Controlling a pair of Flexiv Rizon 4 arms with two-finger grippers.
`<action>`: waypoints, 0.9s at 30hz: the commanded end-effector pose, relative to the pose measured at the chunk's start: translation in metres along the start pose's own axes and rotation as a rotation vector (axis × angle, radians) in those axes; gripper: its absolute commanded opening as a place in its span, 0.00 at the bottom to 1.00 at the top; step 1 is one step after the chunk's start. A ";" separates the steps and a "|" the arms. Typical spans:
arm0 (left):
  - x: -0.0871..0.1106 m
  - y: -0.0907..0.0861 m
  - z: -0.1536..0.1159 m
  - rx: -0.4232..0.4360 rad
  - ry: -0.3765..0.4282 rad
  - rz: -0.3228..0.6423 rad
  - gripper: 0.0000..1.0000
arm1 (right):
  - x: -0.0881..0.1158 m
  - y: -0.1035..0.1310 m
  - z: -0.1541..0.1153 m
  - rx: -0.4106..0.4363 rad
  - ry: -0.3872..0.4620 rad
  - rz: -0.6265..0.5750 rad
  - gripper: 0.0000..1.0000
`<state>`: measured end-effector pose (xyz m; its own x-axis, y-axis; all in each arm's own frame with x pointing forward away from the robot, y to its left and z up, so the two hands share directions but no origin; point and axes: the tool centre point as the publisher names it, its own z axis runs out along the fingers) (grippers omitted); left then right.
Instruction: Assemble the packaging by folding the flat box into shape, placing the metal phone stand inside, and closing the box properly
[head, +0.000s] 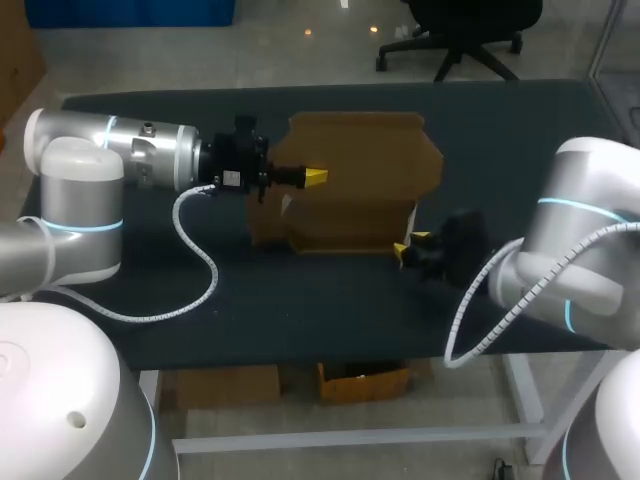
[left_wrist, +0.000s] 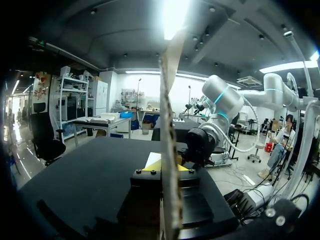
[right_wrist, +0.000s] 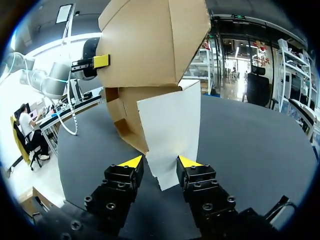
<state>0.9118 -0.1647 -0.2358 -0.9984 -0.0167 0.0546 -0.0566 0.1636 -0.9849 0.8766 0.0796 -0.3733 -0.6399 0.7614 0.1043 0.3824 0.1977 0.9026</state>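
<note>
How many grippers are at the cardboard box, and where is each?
2. The left gripper is at the left side of the cardboard box, shut on an upright panel. The right gripper is at its near right corner, with a white flap between its open fingers.

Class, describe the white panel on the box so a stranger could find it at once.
On the dark table stands a half-folded brown box, held by the left hand. At its corner nearest the right hand sits the panel: the only white face among brown ones.
</note>
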 end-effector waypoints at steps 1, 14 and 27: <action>0.000 0.003 0.000 0.001 0.001 0.001 0.00 | 0.005 -0.002 0.004 -0.011 -0.069 0.002 0.41; 0.000 0.003 0.000 0.001 0.001 0.001 0.00 | 0.011 0.002 0.009 -0.019 -0.050 -0.001 0.41; 0.000 0.003 0.000 0.001 0.001 0.001 0.00 | 0.013 -0.011 -0.014 -0.016 -0.067 0.011 0.41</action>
<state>0.9118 -0.1647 -0.2358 -0.9984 -0.0166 0.0547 -0.0566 0.1636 -0.9849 0.8620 0.0802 -0.3749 -0.6023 0.7927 0.0941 0.3908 0.1901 0.9006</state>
